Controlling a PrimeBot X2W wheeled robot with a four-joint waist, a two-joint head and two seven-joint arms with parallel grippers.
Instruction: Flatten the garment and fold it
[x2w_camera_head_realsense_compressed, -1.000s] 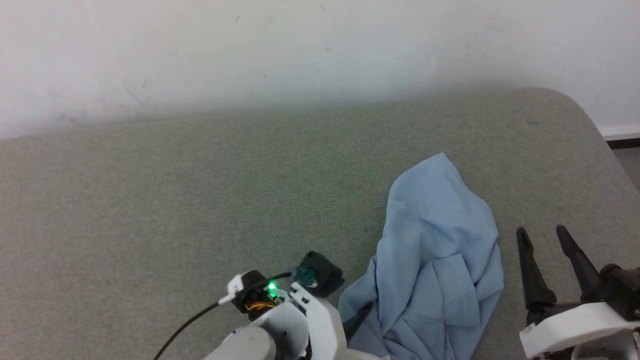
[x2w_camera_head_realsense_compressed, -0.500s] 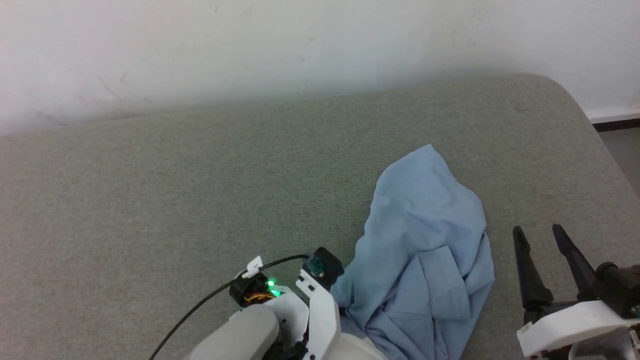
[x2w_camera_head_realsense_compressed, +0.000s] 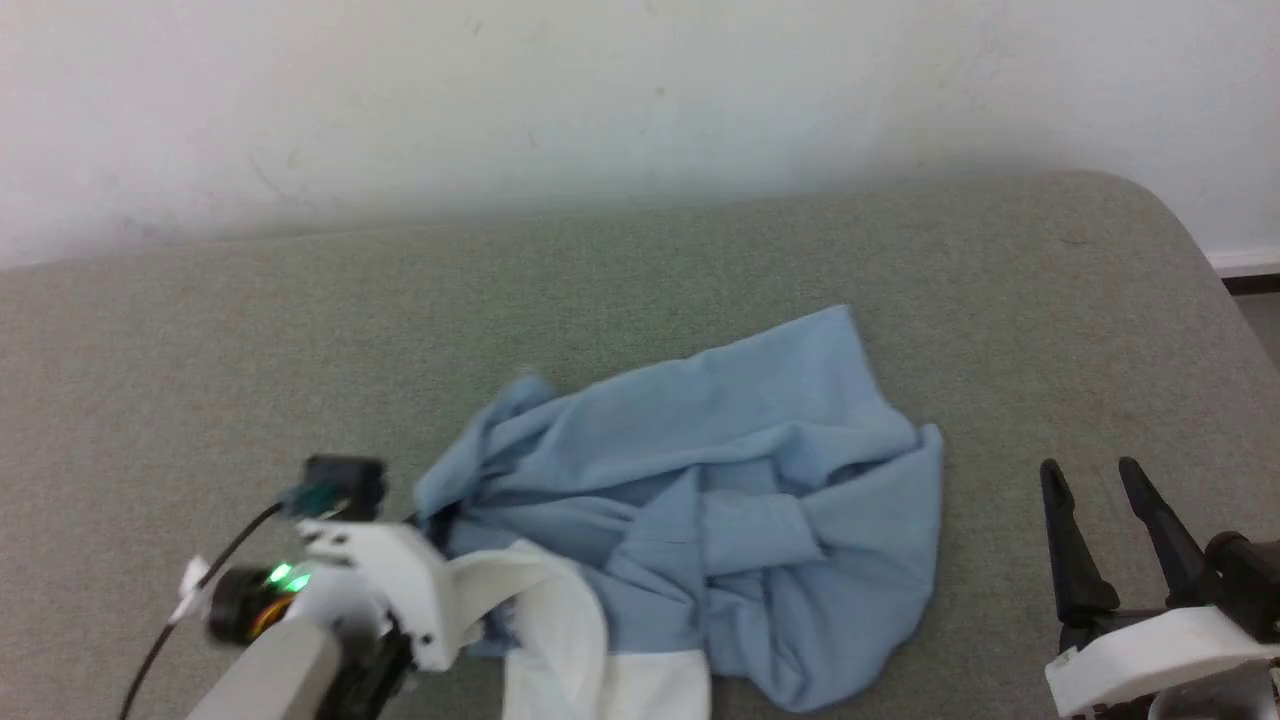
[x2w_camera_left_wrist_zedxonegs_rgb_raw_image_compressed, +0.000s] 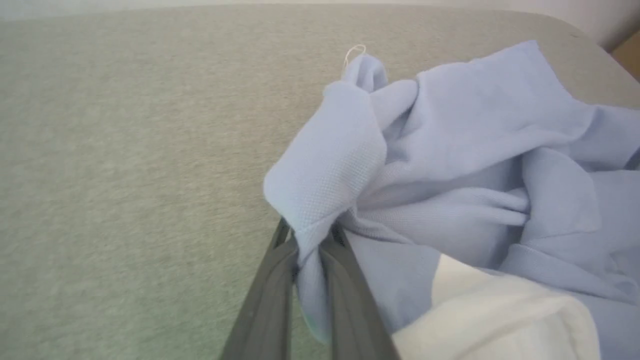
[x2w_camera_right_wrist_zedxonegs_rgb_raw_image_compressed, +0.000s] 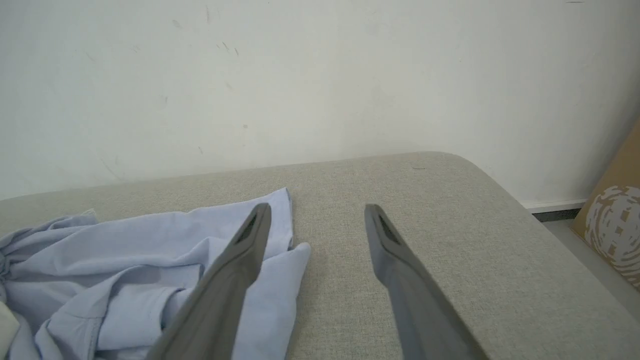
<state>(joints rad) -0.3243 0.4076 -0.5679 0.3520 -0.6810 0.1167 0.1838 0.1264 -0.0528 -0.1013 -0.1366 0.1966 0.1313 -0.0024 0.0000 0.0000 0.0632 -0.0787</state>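
Pinches a bunched fold of the garment (x2w_camera_left_wrist_zedxonegs_rgb_raw_image_compressed: 475, 125) with the left tool (x2w_camera_left_wrist_zedxonegs_rgb_raw_image_compressed: 310, 236): both dark fingers (x2w_camera_left_wrist_zedxonegs_rgb_raw_image_compressed: 265, 305) pressed nearly together, light blue cloth squeezed between them and bulging out past the tips. Grips that fold at the garment's left end, close to the near edge of the grey-green upholstered surface (x2w_camera_head_realsense_compressed: 200, 380). In the head view, covers those fingers with the left arm's white wrist (x2w_camera_head_realsense_compressed: 380, 590), low over the near edge.

Lies crumpled and unfolded, this garment (x2w_camera_head_realsense_compressed: 720, 470), across the middle of the surface and closer to the near edge than to the wall (x2w_camera_head_realsense_compressed: 600, 100). Reaches one pointed corner toward the far edge; stops well short of the rounded far right corner. Shows a white part (x2w_camera_head_realsense_compressed: 560, 630) at the near edge, just beside the left wrist; collar or lining, cannot tell.

Holds the right tool (x2w_camera_head_realsense_compressed: 1088, 478) spread wide by the near edge on the right side, just right of the garment and apart from it, fingers pointing toward the wall. In the right wrist view, frames bare surface between the two fingers, with one finger crossing the garment's edge; touching or above it, cannot tell.
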